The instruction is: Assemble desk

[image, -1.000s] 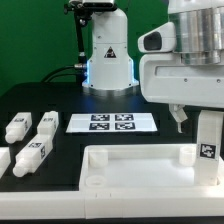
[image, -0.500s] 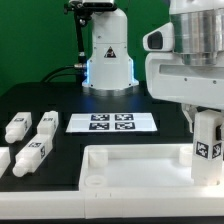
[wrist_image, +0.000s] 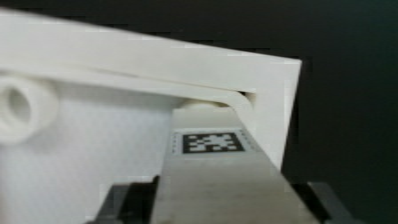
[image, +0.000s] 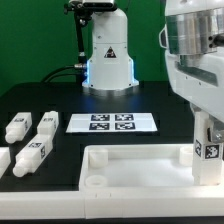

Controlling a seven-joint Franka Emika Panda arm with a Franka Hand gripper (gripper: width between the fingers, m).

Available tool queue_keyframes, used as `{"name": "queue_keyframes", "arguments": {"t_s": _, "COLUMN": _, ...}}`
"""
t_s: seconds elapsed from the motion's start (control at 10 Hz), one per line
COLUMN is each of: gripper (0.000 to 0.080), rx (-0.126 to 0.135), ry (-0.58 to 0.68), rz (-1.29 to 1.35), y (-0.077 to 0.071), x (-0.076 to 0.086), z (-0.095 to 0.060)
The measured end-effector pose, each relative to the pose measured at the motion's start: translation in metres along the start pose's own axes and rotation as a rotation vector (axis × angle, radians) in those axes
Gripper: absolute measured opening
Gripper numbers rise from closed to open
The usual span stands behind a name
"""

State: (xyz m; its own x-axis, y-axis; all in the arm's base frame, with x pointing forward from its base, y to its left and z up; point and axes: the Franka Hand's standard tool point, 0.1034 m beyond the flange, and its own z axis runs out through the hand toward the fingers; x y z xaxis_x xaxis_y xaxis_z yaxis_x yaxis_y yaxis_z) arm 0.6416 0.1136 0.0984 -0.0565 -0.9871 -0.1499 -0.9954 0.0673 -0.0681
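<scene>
The white desk top (image: 130,170) lies at the front of the black table, rim up, with a round corner socket (image: 93,184) at its near left. My gripper (image: 207,128) is shut on a white tagged leg (image: 207,150) and holds it upright at the top's near right corner. In the wrist view the leg (wrist_image: 222,170) runs between my two dark fingers (wrist_image: 128,202), and its far end sits in the corner of the top's rim (wrist_image: 267,80). Whether it is seated in a socket is hidden. Another socket (wrist_image: 15,105) shows nearby.
Three loose white legs (image: 18,127) (image: 46,124) (image: 33,155) lie on the table at the exterior view's left, with another white piece (image: 3,160) at the frame edge. The marker board (image: 112,123) lies behind the desk top. The robot base (image: 108,55) stands at the back.
My gripper has turned, with the leg still at the top's near right corner. The loose legs and the desk top have not moved.
</scene>
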Motion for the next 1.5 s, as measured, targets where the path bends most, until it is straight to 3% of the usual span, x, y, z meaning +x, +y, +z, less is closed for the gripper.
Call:
{"name": "queue_keyframes", "arguments": {"t_s": 0.3, "gripper": 0.0288, "rx": 0.023, "ry": 0.001, "rz": 0.305, "y": -0.004, "x": 0.002, "z": -0.002}}
{"name": "queue_keyframes", "arguments": {"t_s": 0.6, "gripper": 0.0288, "rx": 0.031, "ry": 0.009, "rz": 0.368, "y": -0.005, "x": 0.007, "z": -0.003}}
{"name": "queue_keyframes", "arguments": {"t_s": 0.7, "gripper": 0.0365, "rx": 0.030, "ry": 0.009, "rz": 0.364, "y": -0.005, "x": 0.007, "z": -0.003}}
{"name": "queue_keyframes", "arguments": {"t_s": 0.8, "gripper": 0.0500, "rx": 0.030, "ry": 0.009, "rz": 0.359, "y": -0.005, "x": 0.007, "z": -0.003}}
{"name": "queue_keyframes", "arguments": {"t_s": 0.9, "gripper": 0.0500, "rx": 0.031, "ry": 0.006, "rz": 0.325, "y": -0.005, "x": 0.006, "z": -0.006}}
{"name": "queue_keyframes", "arguments": {"t_s": 1.0, "gripper": 0.0614, "rx": 0.030, "ry": 0.001, "rz": 0.277, "y": -0.007, "x": 0.006, "z": -0.014}}
{"name": "queue_keyframes", "arguments": {"t_s": 1.2, "gripper": 0.0645, "rx": 0.052, "ry": -0.009, "rz": 0.220, "y": -0.015, "x": 0.011, "z": -0.037}}
{"name": "queue_keyframes", "arguments": {"t_s": 1.5, "gripper": 0.0649, "rx": 0.049, "ry": -0.007, "rz": 0.218, "y": -0.014, "x": 0.010, "z": -0.034}}
